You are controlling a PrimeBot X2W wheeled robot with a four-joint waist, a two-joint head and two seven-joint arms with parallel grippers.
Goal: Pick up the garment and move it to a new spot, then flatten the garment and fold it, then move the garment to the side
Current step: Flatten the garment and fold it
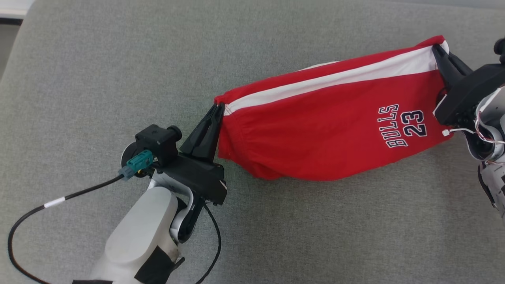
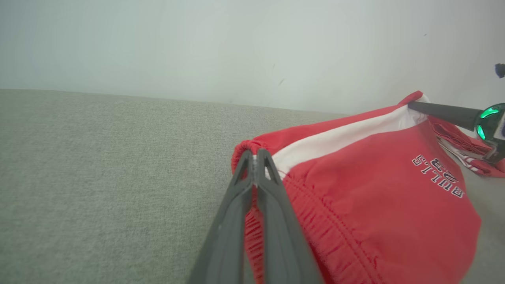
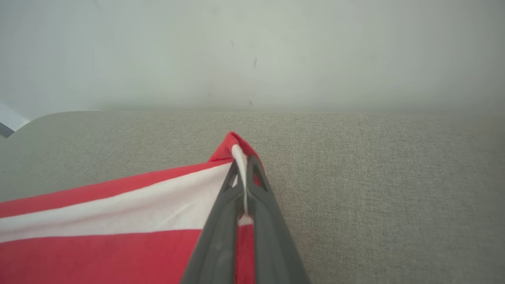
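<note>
Surface: grey woven fabric top (image 1: pixel 118 59), spanning almost the whole head view. Its rounded corner sits at the upper left of the frame, with a pale strip (image 1: pixel 12 7) and a darker floor patch beyond it.

Background: plain pale wall (image 2: pixel 197 39) across the upper half of both wrist views, carrying a few small dark marks. It meets the grey top along a straight far edge.

Garment (image 1: pixel 315 134): red shorts with a white side stripe, centre to upper right of the head view, stretched in a slanted line between the two grippers. The cloth sags below that line; whether the lower fold touches the top cannot be told.

Left gripper (image 1: pixel 216 107): centre of the frame, fingers pressed together on the gathered waistband corner (image 2: pixel 252 146).

Right gripper (image 1: pixel 436 49): upper right of the frame, fingers clamped on the opposite corner where the stripe ends. The right wrist view shows white cloth pinched between them.

Black cable (image 1: pixel 79 193): loops at lower left.

Teal connector (image 1: pixel 136 165): on the left wrist.

Lettering "BULLS 23" (image 1: pixel 402 126): right part of the garment.
</note>
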